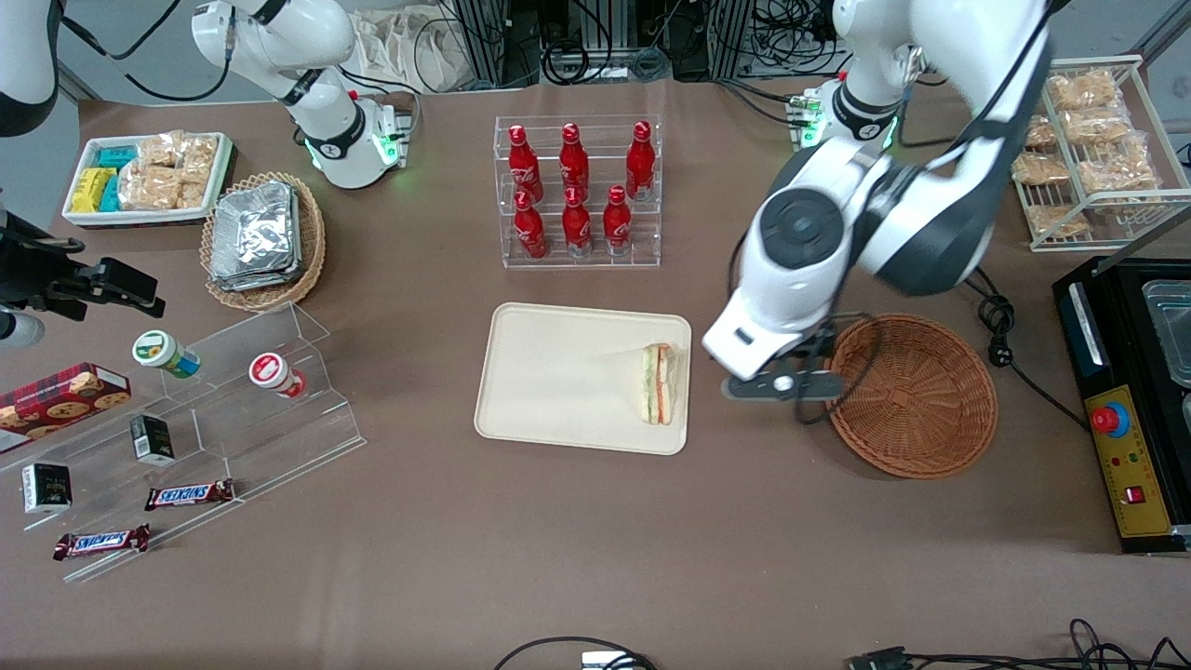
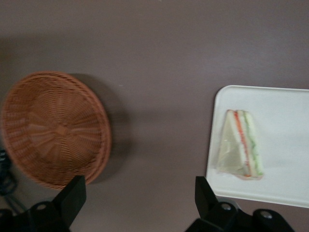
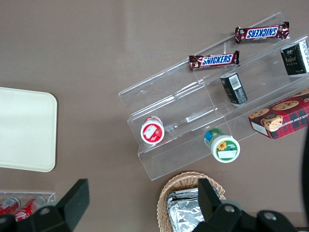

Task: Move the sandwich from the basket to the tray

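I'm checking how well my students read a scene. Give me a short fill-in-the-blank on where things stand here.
1. The sandwich lies on the ____.
2. The basket holds ____.
3. The gripper hangs over the bare table between the tray and the basket, with its fingers ____.
4. The sandwich lies near the edge of the tray that is closest to the ____.

Missing words: tray; nothing; open; basket

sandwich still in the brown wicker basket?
No, the sandwich lies on the tray; the basket is empty, the open gripper above the table between them.
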